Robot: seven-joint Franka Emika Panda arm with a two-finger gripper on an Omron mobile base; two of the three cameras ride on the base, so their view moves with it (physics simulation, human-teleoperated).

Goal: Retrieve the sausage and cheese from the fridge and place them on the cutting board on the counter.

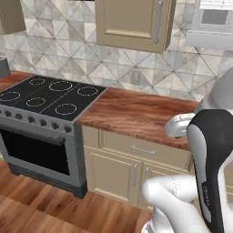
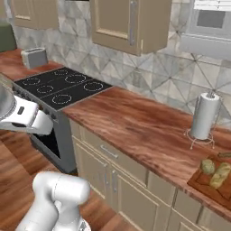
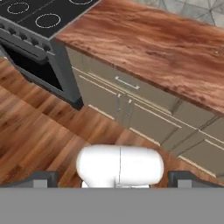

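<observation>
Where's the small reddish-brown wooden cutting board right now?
Right base view, far lower right: cutting board on the wood-grain counter, just in front of the paper-towel stand.

Three views onto one tabletop (image 1: 136,113)
Base cameras look down from behind, left and right; hand camera faces cabinets nearer; all share the stove (image 1: 45,98).

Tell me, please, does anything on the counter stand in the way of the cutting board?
Nothing visible does. The counter is bare up to the cutting board, which holds two pale items. A paper towel stand sits behind it. The open gripper holds nothing.
</observation>
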